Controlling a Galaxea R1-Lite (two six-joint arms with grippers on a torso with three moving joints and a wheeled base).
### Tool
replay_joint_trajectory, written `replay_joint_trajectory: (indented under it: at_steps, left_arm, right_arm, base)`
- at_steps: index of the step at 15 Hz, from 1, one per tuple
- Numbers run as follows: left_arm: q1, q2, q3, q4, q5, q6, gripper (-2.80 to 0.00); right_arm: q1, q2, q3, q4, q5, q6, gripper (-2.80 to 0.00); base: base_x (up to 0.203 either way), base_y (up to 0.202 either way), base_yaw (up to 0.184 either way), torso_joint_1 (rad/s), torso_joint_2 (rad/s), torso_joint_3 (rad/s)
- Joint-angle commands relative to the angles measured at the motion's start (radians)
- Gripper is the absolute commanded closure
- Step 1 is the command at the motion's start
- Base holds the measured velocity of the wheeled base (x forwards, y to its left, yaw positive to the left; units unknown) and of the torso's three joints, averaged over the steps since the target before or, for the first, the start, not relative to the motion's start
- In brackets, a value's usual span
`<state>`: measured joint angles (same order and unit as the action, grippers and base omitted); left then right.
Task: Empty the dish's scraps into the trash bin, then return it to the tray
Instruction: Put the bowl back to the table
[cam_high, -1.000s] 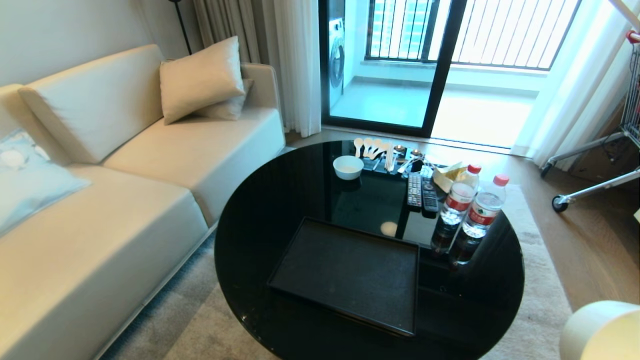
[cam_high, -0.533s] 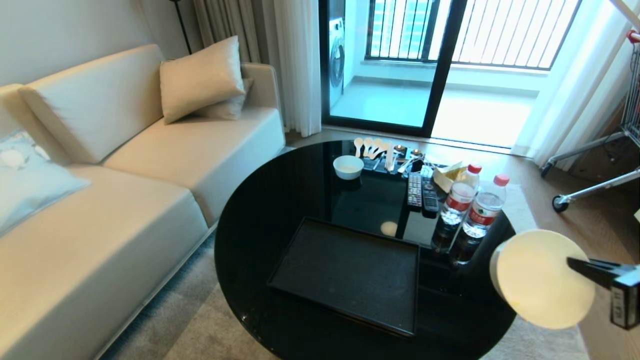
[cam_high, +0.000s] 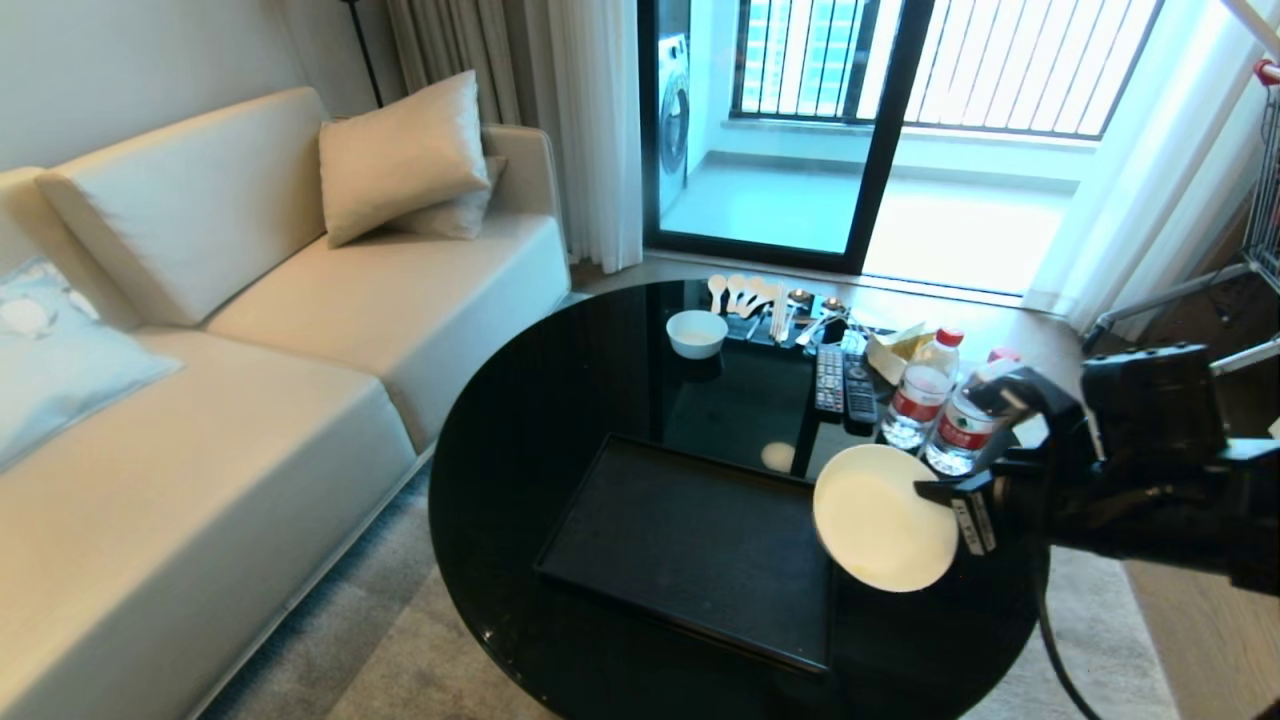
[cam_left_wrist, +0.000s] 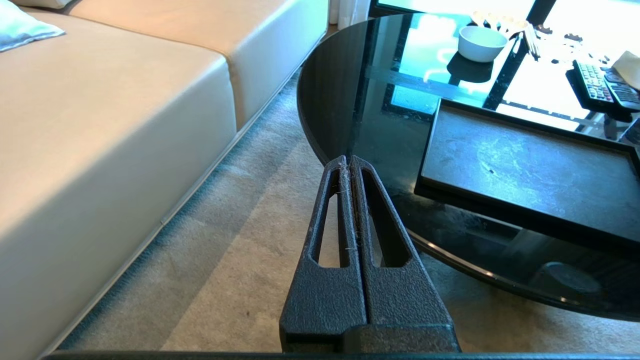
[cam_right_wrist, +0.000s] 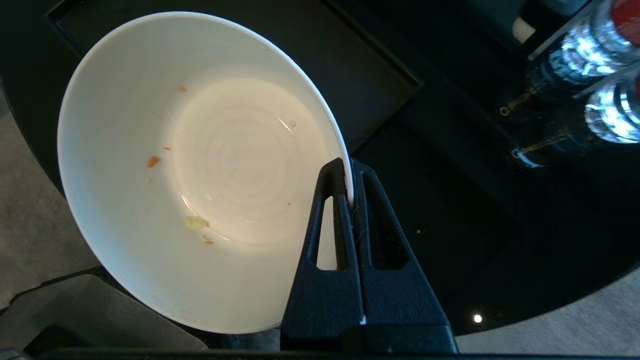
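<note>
Dish (cam_right_wrist: 200, 165), glossy white round deep bowl, hangs in the air over the round black glass surface (cam_high: 560, 400), just beside the right edge of the flat matte black rectangular tray (cam_high: 690, 545). Right gripper (cam_right_wrist: 350, 187) has its fingers closed on the dish rim, one inside and one outside the wall. Bowl is tilted, mouth facing partly sideways. Scraps (cam_right_wrist: 195, 222) look mostly gone: one pale yellow bit and a few tiny orange specks cling inside, so judged emptied and at the return step. Trash bin not in view. Left gripper (cam_left_wrist: 349, 165) is parked low beside the surface edge over the carpet, fingers pressed together, holding nothing. Risks: thin rim pinch on slick glaze could slip or swivel; the tilt could drop the leftover bits onto the surface; setting down on the tray's raised rim could tip the bowl; the arm passes close to the bottles. Counts: one dish held, one smaller white bowl (cam_high: 696, 333), two clear water bottles with red caps (cam_high: 915, 395), two black remotes (cam_high: 843, 385), one tray.
</note>
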<state>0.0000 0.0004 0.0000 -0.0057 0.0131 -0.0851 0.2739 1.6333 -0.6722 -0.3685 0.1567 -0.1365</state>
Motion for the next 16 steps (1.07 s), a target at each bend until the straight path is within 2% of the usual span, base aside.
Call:
replay_joint_trajectory:
  at_steps: [1, 4, 8, 13, 16]
  left_arm:
    - [0.000, 0.000, 0.000, 0.000, 0.001, -0.001, 0.00]
    - [0.000, 0.000, 0.000, 0.000, 0.001, -0.001, 0.00]
    - [0.000, 0.000, 0.000, 0.000, 0.001, -0.001, 0.00]
    - [0.000, 0.000, 0.000, 0.000, 0.001, -0.001, 0.00]
    - [0.000, 0.000, 0.000, 0.000, 0.001, -0.001, 0.00]
  right_arm:
    - [0.059, 0.193, -0.071, -0.002, -0.045, 0.034, 0.00]
    - [0.130, 0.329, -0.196, 0.014, -0.155, 0.157, 0.00]
    - [0.206, 0.433, -0.336, 0.099, -0.228, 0.268, 0.00]
    - [0.244, 0.540, -0.504, 0.263, -0.243, 0.413, 0.00]
    - [0.245, 0.591, -0.562, 0.290, -0.244, 0.483, 0.00]
  base:
    - [0.000, 0.000, 0.000, 0.000, 0.00, 0.000]
    - [0.000, 0.000, 0.000, 0.000, 0.00, 0.000]
    - [0.000, 0.000, 0.000, 0.000, 0.00, 0.000]
    - [0.000, 0.000, 0.000, 0.000, 0.00, 0.000]
    - [0.000, 0.000, 0.000, 0.000, 0.00, 0.000]
